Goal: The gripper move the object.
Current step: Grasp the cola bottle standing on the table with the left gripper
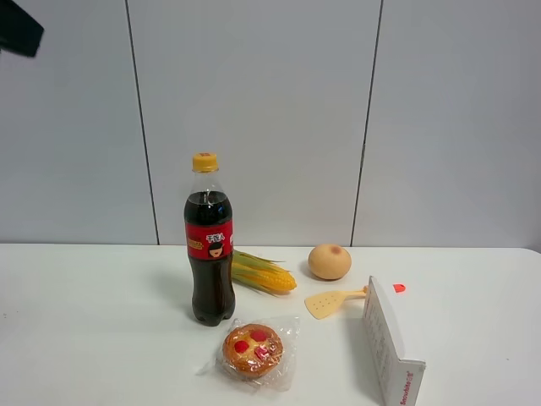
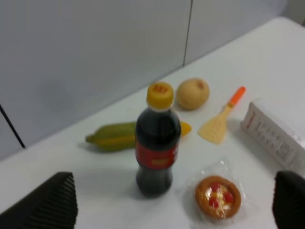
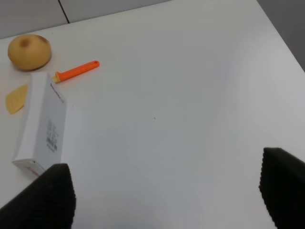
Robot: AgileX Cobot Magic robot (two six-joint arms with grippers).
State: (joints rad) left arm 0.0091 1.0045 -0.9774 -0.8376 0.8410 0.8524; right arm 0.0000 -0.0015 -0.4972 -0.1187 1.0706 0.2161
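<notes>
The object, a tall cola bottle (image 1: 209, 245) with a yellow cap and red label, stands upright on the white table left of centre. In the left wrist view the bottle (image 2: 156, 143) stands apart from and ahead of my left gripper (image 2: 171, 210), whose two black fingers are spread wide with nothing between them. My right gripper (image 3: 164, 191) hangs open over bare table, away from the bottle. Only a black corner piece (image 1: 17, 30) shows at the top left of the exterior view; it is the tip of my left gripper.
A corn cob (image 1: 264, 275) lies just behind and right of the bottle. A wrapped round pastry (image 1: 252, 348) sits in front of it. Further right are a tan round bun (image 1: 329, 261), a yellow spatula (image 1: 330, 301) and a white box (image 1: 389, 342). A grey wall backs the table.
</notes>
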